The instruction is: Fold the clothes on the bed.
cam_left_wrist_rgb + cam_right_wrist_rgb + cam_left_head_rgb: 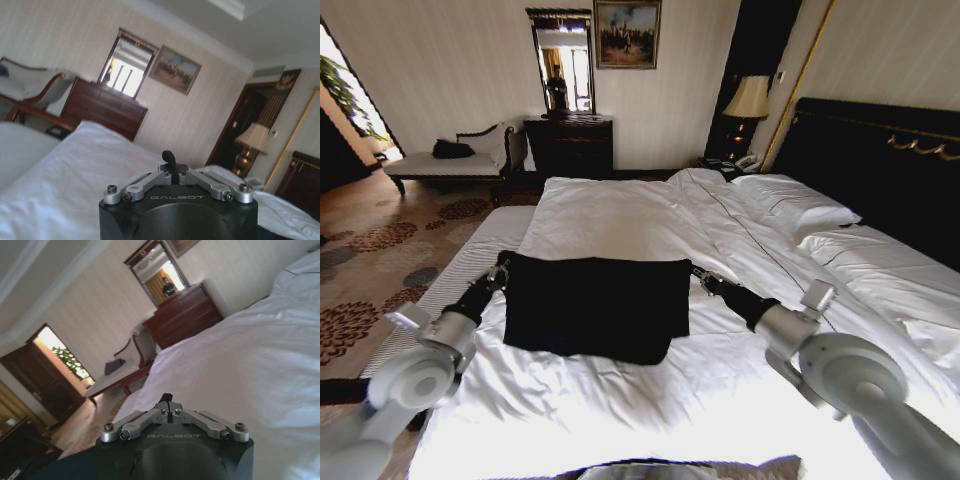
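Above the bed (720, 390), right in front of me, hangs the black T-shirt (595, 305), spread into a wide dark rectangle between my grippers, its lettering hidden from me. My left gripper (503, 270) sits at the shirt's left upper corner, my right gripper (701, 277) at its right upper corner, both arms reaching forward low over the bedding. From my left wrist I see the fingers (169, 159) drawn tight together into one dark tip above the linkage, so that pincer is clenched; cloth is caught in it. From my right wrist, same story: the fingers (166, 399) are pressed together into a small dark point, clenched, and again fabric is pinched between them. Beyond the shirt the duvet runs smooth toward the far edge of the bed, and the pillows (790, 205) lie to the right of the shirt, up against the dark headboard (880, 160). Past the bed's far edge stands a dark wooden dresser (570, 145) with a mirror (563, 65) over it and a framed painting (627, 33) beside the mirror. A lamp (748, 100) stands near the headboard's end, and a bench (450, 160) stands left of the dresser, by the patterned carpet (380, 250).
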Controlling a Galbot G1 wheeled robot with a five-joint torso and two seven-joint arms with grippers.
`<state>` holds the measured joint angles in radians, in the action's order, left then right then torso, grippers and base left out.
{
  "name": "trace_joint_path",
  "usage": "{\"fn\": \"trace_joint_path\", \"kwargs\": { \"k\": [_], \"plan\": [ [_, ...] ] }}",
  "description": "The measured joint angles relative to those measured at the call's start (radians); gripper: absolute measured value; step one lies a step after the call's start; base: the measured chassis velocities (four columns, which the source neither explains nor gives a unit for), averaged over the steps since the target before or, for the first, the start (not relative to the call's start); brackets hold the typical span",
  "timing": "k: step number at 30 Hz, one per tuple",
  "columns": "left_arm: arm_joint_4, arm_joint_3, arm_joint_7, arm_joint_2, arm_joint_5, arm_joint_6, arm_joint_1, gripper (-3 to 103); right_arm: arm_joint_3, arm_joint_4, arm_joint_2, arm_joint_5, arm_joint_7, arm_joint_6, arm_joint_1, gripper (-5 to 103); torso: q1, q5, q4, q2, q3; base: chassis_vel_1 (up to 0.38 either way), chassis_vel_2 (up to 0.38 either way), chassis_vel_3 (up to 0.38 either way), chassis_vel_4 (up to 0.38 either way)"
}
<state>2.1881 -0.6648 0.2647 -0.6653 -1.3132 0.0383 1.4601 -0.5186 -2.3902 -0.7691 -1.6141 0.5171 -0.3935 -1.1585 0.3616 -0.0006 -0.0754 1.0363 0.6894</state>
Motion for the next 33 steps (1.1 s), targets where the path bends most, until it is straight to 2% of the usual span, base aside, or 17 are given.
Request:
{"fn": "trace_joint_path", "kwargs": {
  "k": [4, 5, 8, 9, 10, 13, 15, 17, 19, 20, 22, 29, 33],
  "plan": [
    [-0.136, 0.191, 0.033, -0.009, 0.005, -0.008, -0.212, 2, 0.091, 0.155, -0.021, 0.011, -0.029, -0.004, 0.114, 0, 0.0, 0.0001, -0.0003, 0.0, 0.0, 0.0, 0.0, 0.0, 0.0],
    [-0.136, 0.191, 0.033, -0.009, 0.005, -0.008, -0.212, 2, 0.091, 0.155, -0.021, 0.011, -0.029, -0.004, 0.114, 0, 0.0, 0.0001, -0.0003, 0.0, 0.0, 0.0, 0.0, 0.0, 0.0],
    [-0.254, 0.32, 0.046, -0.028, 0.007, -0.005, -0.373, 2, 0.145, 0.261, -0.043, 0.034, -0.056, -0.006, 0.172, 0, 0.0, 0.0001, -0.0004, 0.0, 0.0, 0.0, 0.0, 0.0, 0.0],
    [-0.322, 0.392, 0.047, -0.042, 0.011, -0.004, -0.454, 2, 0.175, 0.325, -0.054, 0.055, -0.076, -0.006, 0.201, 0, 0.0, -0.0001, 0.0001, 0.0, 0.0, 0.0, 0.0, 0.0, 0.0],
    [-0.322, 0.392, 0.047, -0.042, 0.011, -0.004, -0.454, 2, 0.175, 0.325, -0.054, 0.055, -0.076, -0.006, 0.201, 0, 0.0, -0.0001, 0.0001, 0.0, 0.0, 0.0, 0.0, 0.0, 0.0],
    [-0.496, 0.562, 0.04, -0.088, 0.021, 0.003, -0.652, 2, 0.233, 0.466, -0.08, 0.115, -0.127, -0.002, 0.256, 0, 0.0, 0.0003, 0.0001, 0.0, 0.0, 0.0, 0.0, 0.0, 0.0],
    [-0.528, 0.592, 0.036, -0.1, 0.022, 0.005, -0.691, 2, 0.24, 0.49, -0.084, 0.127, -0.136, 0.002, 0.263, 0, 0.0, 0.0002, -0.0003, 0.0, 0.0, 0.0, 0.0, 0.0, 0.0],
    [-0.624, 0.665, 0.011, -0.146, 0.029, 0.015, -0.783, 2, 0.267, 0.562, -0.102, 0.166, -0.167, 0.018, 0.293, 0, 0.0, 0.0003, -0.0014, 0.0, 0.0, 0.0, 0.0, 0.0, 0.0],
    [-0.652, 0.679, -0.001, -0.161, 0.033, 0.017, -0.8, 2, 0.281, 0.59, -0.109, 0.178, -0.179, 0.025, 0.31, 0, 0.0, 0.0003, -0.0012, 0.0, 0.0, 0.0, 0.0, 0.0, 0.0],
    [-0.692, 0.693, -0.018, -0.185, 0.041, 0.02, -0.819, 2, 0.299, 0.623, -0.118, 0.189, -0.19, 0.03, 0.331, 0, 0.0, 0.0003, 0.0, 0.0, 0.0, 0.0, 0.0, 0.0, 0.0],
    [-0.755, 0.708, -0.04, -0.23, 0.06, 0.025, -0.843, 2, 0.33, 0.686, -0.132, 0.209, -0.21, 0.039, 0.371, 0, 0.0, 0.0003, 0.0007, 0.0, 0.0, 0.0, 0.0, 0.0, 0.0],
    [-0.916, 0.725, -0.069, -0.332, 0.1, 0.046, -0.898, 2, 0.404, 0.839, -0.159, 0.244, -0.247, 0.063, 0.484, 0, 0.0, 0.0002, -0.0004, 0.0, 0.0, 0.0, 0.0, 0.0, 0.0],
    [-0.962, 0.722, -0.07, -0.358, 0.104, 0.055, -0.918, 2, 0.429, 0.89, -0.175, 0.254, -0.263, 0.074, 0.521, 0, 0.0, 0.0, -0.0001, 0.0, 0.0, 0.0, 0.0, 0.0, 0.0]
  ]
}}
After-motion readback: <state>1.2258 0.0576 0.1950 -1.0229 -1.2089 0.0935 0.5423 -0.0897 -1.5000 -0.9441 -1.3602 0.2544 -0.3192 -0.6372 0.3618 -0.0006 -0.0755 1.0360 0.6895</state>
